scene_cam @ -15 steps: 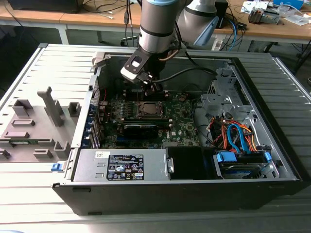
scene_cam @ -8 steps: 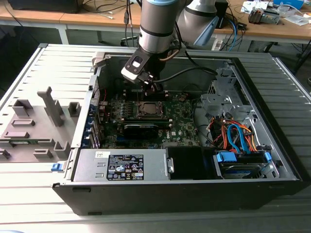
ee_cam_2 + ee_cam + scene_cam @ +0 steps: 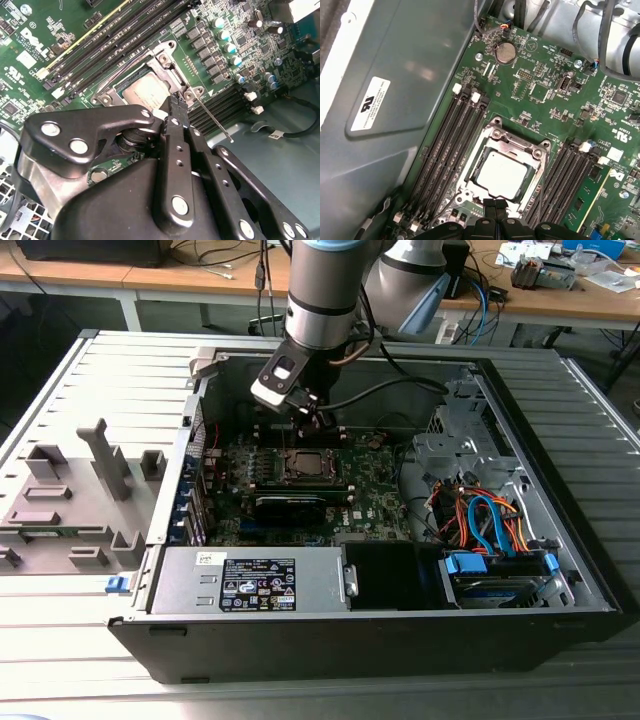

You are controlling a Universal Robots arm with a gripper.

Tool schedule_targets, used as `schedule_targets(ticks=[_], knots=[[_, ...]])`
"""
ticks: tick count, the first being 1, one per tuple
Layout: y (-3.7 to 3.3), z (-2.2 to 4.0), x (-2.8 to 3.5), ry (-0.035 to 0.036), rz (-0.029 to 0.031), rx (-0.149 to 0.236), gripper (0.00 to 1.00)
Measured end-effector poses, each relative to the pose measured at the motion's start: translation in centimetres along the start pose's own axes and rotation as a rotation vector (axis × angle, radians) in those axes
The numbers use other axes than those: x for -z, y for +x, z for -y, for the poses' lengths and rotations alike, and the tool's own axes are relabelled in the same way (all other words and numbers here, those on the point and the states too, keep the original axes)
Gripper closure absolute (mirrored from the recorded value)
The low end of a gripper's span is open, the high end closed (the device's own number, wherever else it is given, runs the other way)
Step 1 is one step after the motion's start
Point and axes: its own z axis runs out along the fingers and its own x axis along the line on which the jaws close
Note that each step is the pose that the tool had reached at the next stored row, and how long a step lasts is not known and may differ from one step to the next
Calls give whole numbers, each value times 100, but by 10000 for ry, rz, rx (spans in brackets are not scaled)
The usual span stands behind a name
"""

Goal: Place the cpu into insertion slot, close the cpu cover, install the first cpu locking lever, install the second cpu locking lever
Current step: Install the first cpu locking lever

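Observation:
The cpu (image 3: pixel 502 175), a flat silver square, lies in the insertion slot (image 3: pixel 468 176) on the green motherboard (image 3: pixel 545 80). The cpu cover (image 3: pixel 495 137) is folded down flat around it, with the chip showing through its window. In the second wrist view the cpu (image 3: pixel 145 94) sits just beyond my gripper (image 3: pixel 175 102), whose black fingers are pressed together at the socket's edge. A thin metal locking lever (image 3: pixel 212 120) sticks out from the socket corner, slanting over the memory slots beside the fingers. From outside, the gripper (image 3: pixel 318 422) hangs low over the socket (image 3: pixel 303 465).
Long black memory slots (image 3: pixel 447 150) flank the socket on both sides. The case's grey walls (image 3: pixel 405 75), a power supply (image 3: pixel 250 580), a drive cage with orange and blue cables (image 3: pixel 490 520) and a black card (image 3: pixel 300 505) surround the board. A grey fixture (image 3: pixel 80 490) stands outside the case.

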Motion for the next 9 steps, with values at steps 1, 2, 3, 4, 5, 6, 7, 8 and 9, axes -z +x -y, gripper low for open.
schedule_targets(ticks=[1,2,3,4,5,6,7,8,9], knots=[[0,0,0,2,3,48,89],[0,0,0,4,5,84,89],[0,0,0,6,7,111,89],[0,0,0,8,8,138,89],[0,0,0,9,10,168,89],[0,0,0,11,11,187,89],[0,0,0,13,14,229,89],[0,0,0,16,17,274,89],[0,0,0,17,19,308,89]])
